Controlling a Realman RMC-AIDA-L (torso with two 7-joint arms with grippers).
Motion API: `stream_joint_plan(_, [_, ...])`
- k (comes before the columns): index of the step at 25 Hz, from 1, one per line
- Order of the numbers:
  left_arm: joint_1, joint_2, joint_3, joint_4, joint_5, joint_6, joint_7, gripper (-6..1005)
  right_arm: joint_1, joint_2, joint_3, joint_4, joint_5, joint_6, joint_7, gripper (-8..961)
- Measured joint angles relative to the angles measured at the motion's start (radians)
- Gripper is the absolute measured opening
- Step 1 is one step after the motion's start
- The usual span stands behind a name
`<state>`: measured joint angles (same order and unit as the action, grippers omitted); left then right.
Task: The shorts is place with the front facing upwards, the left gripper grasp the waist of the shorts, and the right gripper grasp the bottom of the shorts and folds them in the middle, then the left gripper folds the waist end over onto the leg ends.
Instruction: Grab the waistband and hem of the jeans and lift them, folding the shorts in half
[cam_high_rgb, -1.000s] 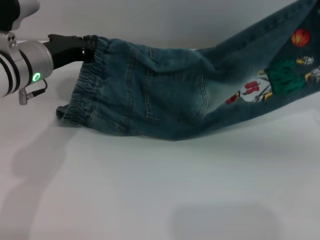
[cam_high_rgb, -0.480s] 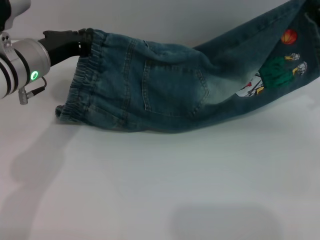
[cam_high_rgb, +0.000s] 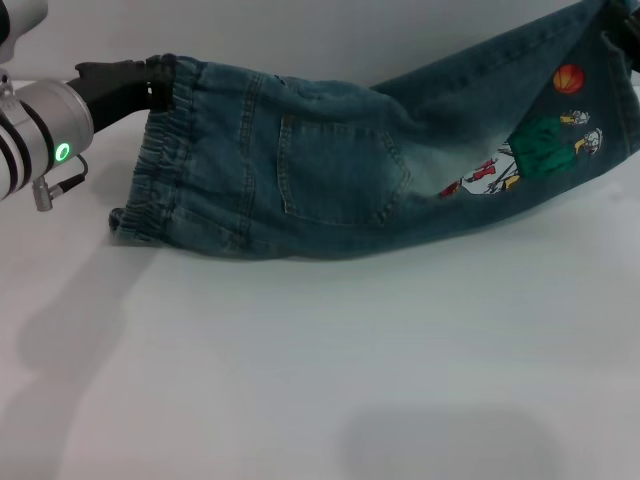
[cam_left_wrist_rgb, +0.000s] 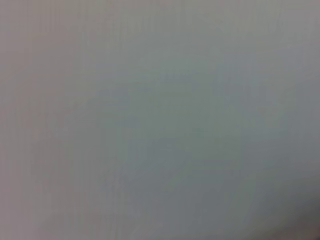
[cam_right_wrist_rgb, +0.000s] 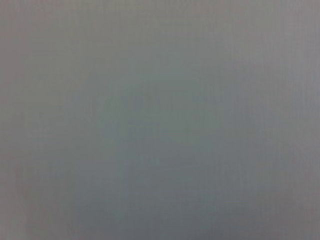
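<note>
The shorts (cam_high_rgb: 250, 190) are stretched across the white table in the head view, with the back pocket (cam_high_rgb: 340, 170) and cartoon patch (cam_high_rgb: 545, 145) facing up. The gathered waist (cam_high_rgb: 160, 185) is at the left. Its lower corner rests on the table and its upper corner is lifted. My left gripper (cam_high_rgb: 165, 80) is shut on that upper corner of the waist. The leg part rises toward the upper right and reaches the picture's edge, where the hem of a leg end shows. The right gripper's black fingertips show there, holding the leg end. Both wrist views show only flat grey.
The white table (cam_high_rgb: 320, 380) spreads out in front of the shorts. My left arm (cam_high_rgb: 35, 140), with its green light, reaches in from the left edge and casts a shadow below it.
My left gripper has drawn the waist corner a little to the left and up. The shorts have slid left with it, and the back pocket lies flatter. The patch leg stays lifted.
</note>
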<state>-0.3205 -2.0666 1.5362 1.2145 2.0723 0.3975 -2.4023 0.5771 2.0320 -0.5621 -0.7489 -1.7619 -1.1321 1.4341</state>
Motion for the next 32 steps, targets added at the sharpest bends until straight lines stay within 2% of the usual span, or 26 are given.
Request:
stream_joint_plan(10, [-0.007,0.0,0.024,-0.019,-0.002,-0.038,-0.014,55,0.038,-0.003,-0.094,0.018,-0.004,0.164,0.044,142])
stream_joint_plan(20, [-0.01,0.0,0.026,-0.03,-0.002,-0.06,-0.022,55,0.079,-0.004,-0.124,0.081,-0.013,0.278,0.044,145])
stream_joint_plan(32, [-0.039,0.001,0.037,-0.063,-0.001,-0.066,-0.025,55,0.102,-0.004,-0.141,0.101,-0.014,0.33,0.037,149])
